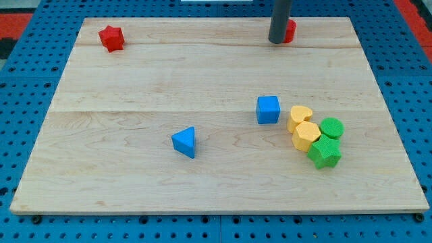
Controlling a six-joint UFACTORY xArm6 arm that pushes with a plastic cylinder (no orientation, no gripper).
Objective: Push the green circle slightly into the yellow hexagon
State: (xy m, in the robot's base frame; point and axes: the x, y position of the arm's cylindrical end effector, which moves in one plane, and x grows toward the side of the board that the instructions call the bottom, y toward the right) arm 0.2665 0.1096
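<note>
The green circle point(331, 127) lies at the view's right, touching the right side of the yellow hexagon point(306, 136). A green star point(325, 152) sits just below them, against the hexagon. A second yellow block point(300, 116), rounded, touches the hexagon from above. My tip point(277, 41) is at the view's top, far above this cluster, right beside a red block point(290, 30) that the rod partly hides.
A blue cube point(268, 109) stands left of the yellow blocks. A blue triangle point(184, 142) lies at the middle bottom. A red star point(111, 38) sits at the top left. The wooden board point(135, 81) is edged by blue pegboard.
</note>
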